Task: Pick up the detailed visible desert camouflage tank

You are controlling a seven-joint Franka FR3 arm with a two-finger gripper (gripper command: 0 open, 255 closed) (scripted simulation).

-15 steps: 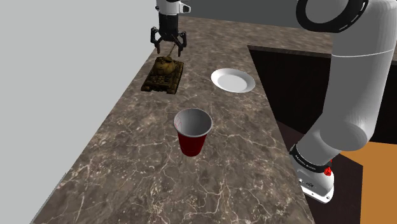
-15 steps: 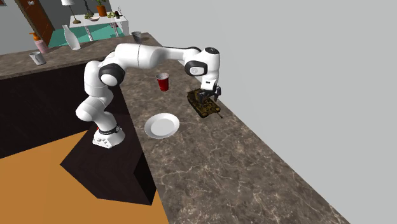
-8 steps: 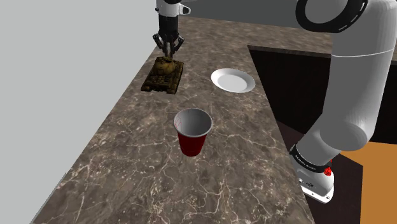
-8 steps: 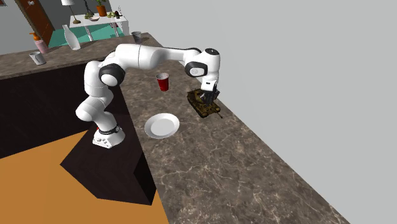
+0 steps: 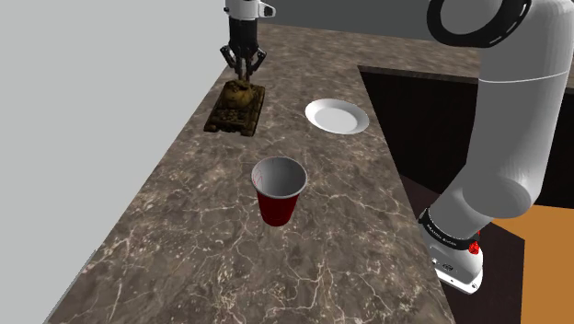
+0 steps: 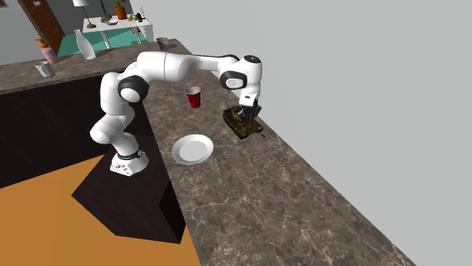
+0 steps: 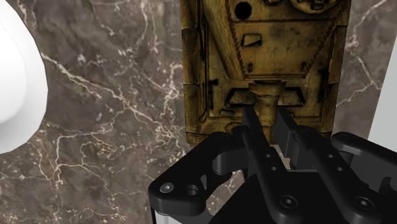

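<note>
The tan and brown camouflage tank (image 5: 237,107) sits on the dark marbled counter (image 5: 193,239), close to its edge by the grey wall. My black gripper (image 5: 242,72) comes down from above onto the tank's far end. In the wrist view its two fingers (image 7: 253,130) are drawn together on a narrow stub sticking out of the tank (image 7: 264,57), so the gripper (image 7: 265,118) is shut on it. In the second exterior view the gripper (image 6: 246,115) stands right over the tank (image 6: 243,127), whose tracks look level with the counter.
A red cup (image 5: 279,189) stands upright nearer the stand, and a white plate (image 5: 337,116) lies beside the tank, away from the wall. The plate's rim (image 7: 19,83) shows in the wrist view. A dark recess (image 5: 432,110) borders the counter beyond the plate.
The fingers stood wide apart over the tank a second ago and have since come together on its narrow stub. The tank and arm have hardly shifted.
</note>
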